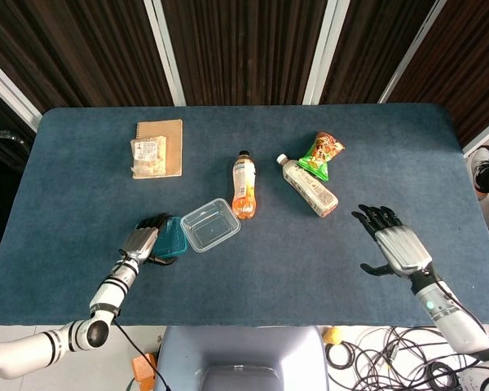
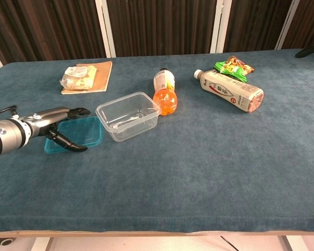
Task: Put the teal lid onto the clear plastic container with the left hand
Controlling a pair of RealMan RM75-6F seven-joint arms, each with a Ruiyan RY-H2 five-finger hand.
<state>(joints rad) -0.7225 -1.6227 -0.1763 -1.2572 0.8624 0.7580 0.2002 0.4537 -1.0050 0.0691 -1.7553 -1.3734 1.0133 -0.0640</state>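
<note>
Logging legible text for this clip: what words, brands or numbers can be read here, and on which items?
None can be read.
Orange drink bottle: label print too small.
White bottle lying on its side: dark marks on the label, blurred.
Green snack bag: red and yellow graphics, no legible word.
Wrapped packet on the brown notebook: label blurred.

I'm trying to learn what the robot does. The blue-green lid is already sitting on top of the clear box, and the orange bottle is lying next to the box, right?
Not quite. The teal lid isn't on the clear container yet: it lies flat on the table beside it, under the left hand. The chest view shows the container open. The orange bottle does lie next to it.
</note>
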